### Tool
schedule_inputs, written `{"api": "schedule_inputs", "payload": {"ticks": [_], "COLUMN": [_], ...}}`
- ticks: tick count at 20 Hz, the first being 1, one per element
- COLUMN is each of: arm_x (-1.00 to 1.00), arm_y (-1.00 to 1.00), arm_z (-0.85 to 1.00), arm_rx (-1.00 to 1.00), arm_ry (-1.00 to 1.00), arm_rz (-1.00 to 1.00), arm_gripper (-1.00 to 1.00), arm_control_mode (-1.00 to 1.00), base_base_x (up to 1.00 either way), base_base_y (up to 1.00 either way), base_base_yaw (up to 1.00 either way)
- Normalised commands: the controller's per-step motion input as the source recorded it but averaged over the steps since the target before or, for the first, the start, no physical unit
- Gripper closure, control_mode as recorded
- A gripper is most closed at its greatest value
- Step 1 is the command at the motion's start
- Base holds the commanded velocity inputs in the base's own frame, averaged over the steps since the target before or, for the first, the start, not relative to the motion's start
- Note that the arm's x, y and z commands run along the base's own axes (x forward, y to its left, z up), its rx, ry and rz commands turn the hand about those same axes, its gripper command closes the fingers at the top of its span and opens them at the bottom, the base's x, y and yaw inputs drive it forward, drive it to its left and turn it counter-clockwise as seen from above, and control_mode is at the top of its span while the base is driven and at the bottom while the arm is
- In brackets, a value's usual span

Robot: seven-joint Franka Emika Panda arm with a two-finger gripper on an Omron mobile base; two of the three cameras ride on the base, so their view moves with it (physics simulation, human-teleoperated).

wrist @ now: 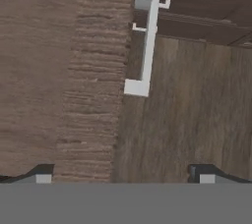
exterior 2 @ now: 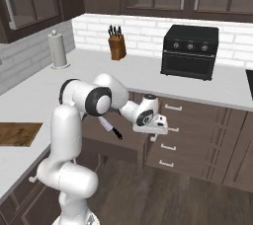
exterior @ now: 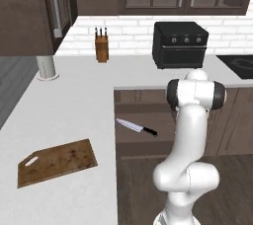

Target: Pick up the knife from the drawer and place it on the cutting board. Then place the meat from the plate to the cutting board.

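My claw (wrist: 123, 176) spread wide and gripping nothing, above the drawer's (exterior: 143, 120) front edge, knife (exterior: 136, 127) lying flat inside it, tip toward 10 o'clock, black handle toward 4 o'clock, cutting board (exterior: 57, 162) on the bench (exterior: 69, 105) at 8 o'clock.

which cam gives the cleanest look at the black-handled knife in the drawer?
Left base view: the long silver-bladed, black-handled knife lies fully visible in the open dark brown wooden drawer. In the right base view the arm covers at most its tip, leaving the handle and most of the blade. The hand view looks at the drawer front and its white handle.
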Motion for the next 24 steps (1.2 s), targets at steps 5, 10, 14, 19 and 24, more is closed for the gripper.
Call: {"api": "schedule_inputs", "payload": {"ticks": [5,10,14,19,24], "arm_x": [-0.36,-0.27,-0.17,0.00,0.00], "arm_y": [-0.73,0.37,0.99,1.00,1.00], "arm_z": [0.97,1.00,0.84,0.29,-0.05], "arm_rx": [0.14,0.01,-0.03,-0.15,-0.19], "arm_ry": [-0.07,-0.39,-0.15,0.00,0.12], "arm_rz": [-0.07,0.15,0.35,0.30,0.21], "arm_gripper": [-1.00,-1.00,-1.00,-1.00,-1.00], "arm_control_mode": [-1.00,-1.00,-1.00,-1.00,-1.00], "base_base_x": [0.00,0.00,0.00,0.00,0.00], "base_base_y": [0.00,0.00,0.00,0.00,0.00], "base_base_yaw": [0.00,0.00,0.00,0.00,0.00]}}
